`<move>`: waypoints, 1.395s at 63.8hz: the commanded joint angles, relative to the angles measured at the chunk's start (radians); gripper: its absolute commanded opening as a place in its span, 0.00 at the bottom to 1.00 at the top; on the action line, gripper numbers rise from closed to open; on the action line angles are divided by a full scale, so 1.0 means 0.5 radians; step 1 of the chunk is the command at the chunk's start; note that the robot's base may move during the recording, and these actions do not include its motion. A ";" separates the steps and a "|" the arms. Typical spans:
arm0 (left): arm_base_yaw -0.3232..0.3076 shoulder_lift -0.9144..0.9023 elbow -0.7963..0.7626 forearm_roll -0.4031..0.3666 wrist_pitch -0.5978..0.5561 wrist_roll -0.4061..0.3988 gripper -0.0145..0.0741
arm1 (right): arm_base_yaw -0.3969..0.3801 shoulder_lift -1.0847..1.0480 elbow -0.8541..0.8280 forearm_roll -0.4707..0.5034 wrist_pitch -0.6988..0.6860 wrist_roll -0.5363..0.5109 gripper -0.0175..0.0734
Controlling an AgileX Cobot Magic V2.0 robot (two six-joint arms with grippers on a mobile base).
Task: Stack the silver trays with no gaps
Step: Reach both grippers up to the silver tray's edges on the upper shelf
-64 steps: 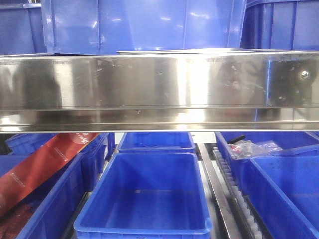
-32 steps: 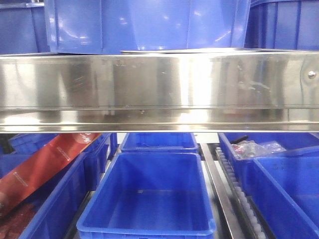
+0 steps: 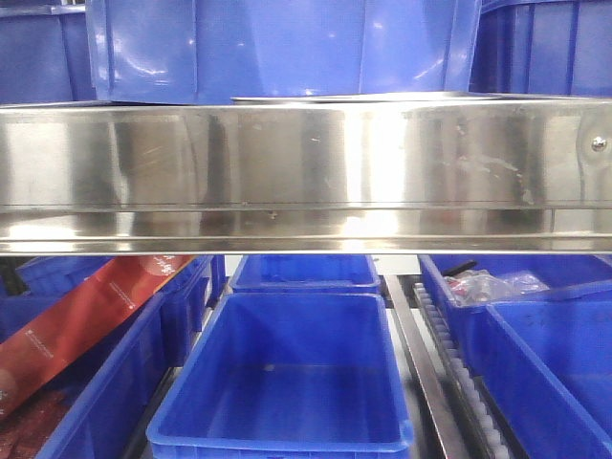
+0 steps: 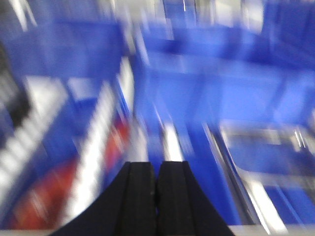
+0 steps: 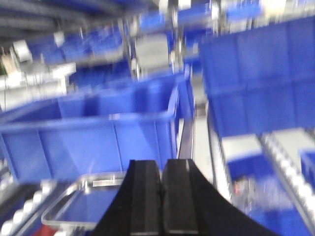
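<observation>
Jaws on both arms are closed tight with nothing held: left fingers (image 4: 140,196) and right fingers (image 5: 145,196) meet along a thin seam in each wrist view. Nearest target is on the right arm's side: a silver tray (image 5: 81,201) lies flat, open side up, ahead of the right jaws, off to their left and lower than the tips. Its right edge runs in behind the finger nearer it; no contact that I can see. Long axis looks roughly crosswise to the jaws' pointing direction, but blur plus the occluding finger make that a weak call. Rollers (image 5: 15,216) sit further left of it, and directly beyond it stands a blue bin (image 5: 98,132), wall facing the jaws. Left wrist view is smeared: a silver-edged outline (image 4: 266,152) ahead and right of the left jaws could be another tray, can't confirm. Front camera shows neither arm, only a thin tray rim (image 3: 354,97) edge-on above the steel rail (image 3: 306,172), so no bearing from the jaws to that one. My read: right arm is the nearer one, and the move hinges on that left offset. The jaws would have to part, shift left and drop to straddle the right rim. Bin wall close behind leaves little overshoot room.
</observation>
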 commanded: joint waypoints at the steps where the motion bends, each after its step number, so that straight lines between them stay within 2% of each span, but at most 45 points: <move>1: -0.009 0.218 -0.070 -0.256 0.064 0.114 0.15 | -0.001 0.260 -0.145 0.089 0.111 -0.111 0.11; 4: -0.041 0.329 -0.070 -0.314 -0.022 0.130 0.15 | -0.001 0.397 -0.213 0.126 0.196 -0.111 0.11; 8: -0.119 0.437 -0.070 -0.310 -0.134 0.130 0.15 | -0.001 0.566 -0.295 0.182 0.329 -0.144 0.11; 18: -0.407 0.699 -0.072 -0.229 -0.378 0.122 0.15 | 0.045 0.995 -0.520 0.333 0.502 -0.271 0.11; 23: -0.542 0.859 -0.105 -0.120 -0.442 0.005 0.15 | 0.148 1.189 -0.654 0.329 0.517 -0.271 0.11; 32: -0.736 1.149 -0.299 0.180 -0.383 -0.265 0.15 | 0.342 1.550 -0.936 0.104 0.599 -0.261 0.11; 37: -0.807 1.301 -0.443 0.283 -0.304 -0.358 0.15 | 0.411 1.763 -1.116 -0.035 0.715 -0.124 0.11; 42: -0.868 1.456 -0.628 0.380 -0.189 -0.441 0.15 | 0.441 1.934 -1.252 -0.110 0.814 -0.078 0.11; 46: -0.897 1.571 -0.780 0.433 -0.086 -0.472 0.15 | 0.450 2.050 -1.334 -0.115 0.854 -0.078 0.11; 54: -0.918 1.791 -1.090 0.436 0.128 -0.472 0.15 | 0.455 2.228 -1.451 -0.111 0.976 -0.078 0.11; 63: -0.933 1.989 -1.315 0.434 0.214 -0.472 0.15 | 0.455 2.359 -1.480 -0.111 0.998 -0.078 0.11; 76: -0.933 2.144 -1.394 0.341 0.278 -0.472 0.15 | 0.455 2.443 -1.480 -0.111 0.995 -0.078 0.11; 83: -0.933 2.177 -1.394 0.339 0.264 -0.472 0.15 | 0.455 2.473 -1.480 -0.111 0.995 -0.078 0.12; 86: -0.933 2.185 -1.394 0.339 0.250 -0.472 0.15 | 0.455 2.479 -1.480 -0.111 0.995 -0.078 0.13; 89: -0.933 2.185 -1.394 0.339 0.242 -0.472 0.17 | 0.455 2.488 -1.480 -0.111 0.995 -0.078 0.20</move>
